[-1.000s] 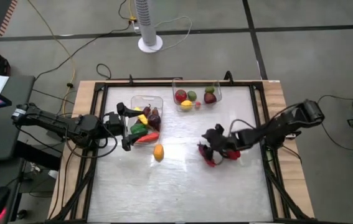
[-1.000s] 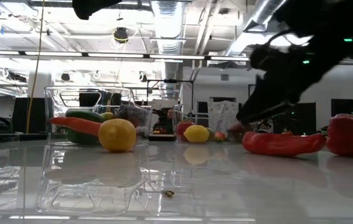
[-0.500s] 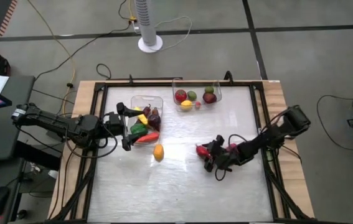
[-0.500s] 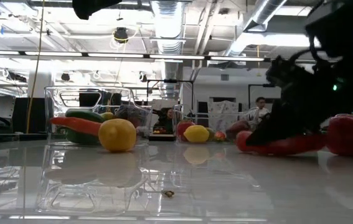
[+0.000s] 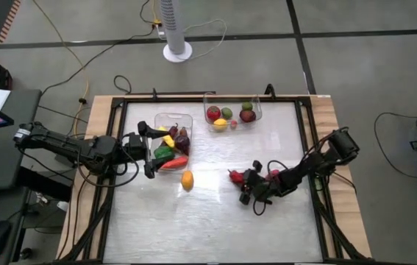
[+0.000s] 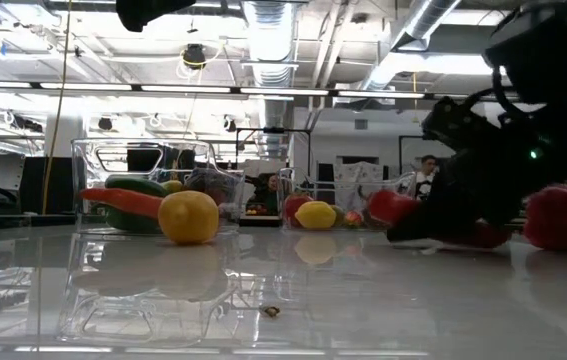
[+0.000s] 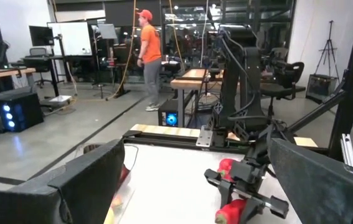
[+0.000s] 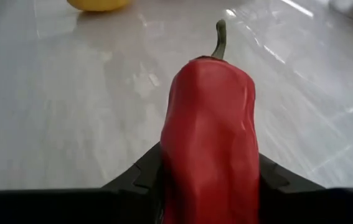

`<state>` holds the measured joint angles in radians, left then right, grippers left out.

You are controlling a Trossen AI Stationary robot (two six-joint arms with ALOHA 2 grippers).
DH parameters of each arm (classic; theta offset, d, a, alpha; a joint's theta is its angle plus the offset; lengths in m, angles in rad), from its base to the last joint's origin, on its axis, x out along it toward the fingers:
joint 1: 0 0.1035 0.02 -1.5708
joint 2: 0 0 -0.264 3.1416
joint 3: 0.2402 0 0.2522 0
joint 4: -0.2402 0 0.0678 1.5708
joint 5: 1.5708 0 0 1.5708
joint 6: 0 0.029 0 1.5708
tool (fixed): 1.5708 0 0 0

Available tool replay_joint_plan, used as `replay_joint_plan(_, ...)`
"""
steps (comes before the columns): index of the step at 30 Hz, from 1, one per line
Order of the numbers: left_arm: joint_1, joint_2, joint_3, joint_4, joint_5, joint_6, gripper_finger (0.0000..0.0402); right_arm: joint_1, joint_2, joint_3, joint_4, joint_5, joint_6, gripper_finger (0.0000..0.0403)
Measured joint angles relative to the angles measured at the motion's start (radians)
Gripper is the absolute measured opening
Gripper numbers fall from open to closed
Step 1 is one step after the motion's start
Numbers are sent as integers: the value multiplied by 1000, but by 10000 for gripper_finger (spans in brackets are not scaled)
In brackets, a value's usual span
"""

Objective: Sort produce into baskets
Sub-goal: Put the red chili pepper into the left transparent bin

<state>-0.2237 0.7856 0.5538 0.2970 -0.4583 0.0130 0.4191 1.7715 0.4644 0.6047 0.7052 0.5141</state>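
My right gripper (image 5: pixel 248 189) is low at the table's right middle, shut on a long red pepper (image 5: pixel 235 177); the pepper also shows in the right wrist view (image 8: pixel 210 130) and the low view (image 6: pixel 391 205). My left gripper (image 5: pixel 148 151) waits open beside the left clear basket (image 5: pixel 158 118), which holds green, red, yellow and dark produce. The far clear basket (image 5: pixel 259 110) holds round red, green and yellow pieces. A yellow-orange round fruit (image 5: pixel 187 179) rests on the table between the grippers. My right gripper pinches the red pepper's body (image 8: pixel 182 168) between its two fingers (image 8: pixel 140 175), one on each long side. The fingers lie along the pepper, low and near level, coming from the table's right. The stem end (image 8: pixel 220 34) points away from the gripper, toward the table's left.
Another red produce piece (image 5: pixel 273 175) lies just right of my right gripper, large in the low view (image 6: pixel 563 215). The yellow-orange fruit shows in the low view (image 6: pixel 188 217) in front of the left basket (image 6: pixel 88 160). A person stands in the room beyond (image 7: pixel 146 43).
My right gripper has come down and a little toward the table's near edge onto the red pepper and taken hold of it. The pepper has shifted slightly toward the table's left, and its stem end now stands a little higher.
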Motion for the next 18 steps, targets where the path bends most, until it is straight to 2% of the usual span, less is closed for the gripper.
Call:
replay_joint_plan(3, 0, 0, 0, 6, 0, 5, 387, -28, -26, 30, 17, -6, -130, 162)
replay_joint_plan(6, 1, 0, 0, 22, -2, 21, 387, -108, -58, 87, 20, -52, -279, 171)
replay_joint_plan(11, 1, 0, 0, 38, -2, 31, 387, -268, -56, 243, 17, -320, -443, 200)
replay_joint_plan(14, 1, 0, 0, 37, -2, 36, 387, -343, -26, 363, -28, -446, -516, 190)
replay_joint_plan(18, 1, 0, 0, 30, -1, 48, 387, -415, 43, 546, -94, -542, -605, 171)
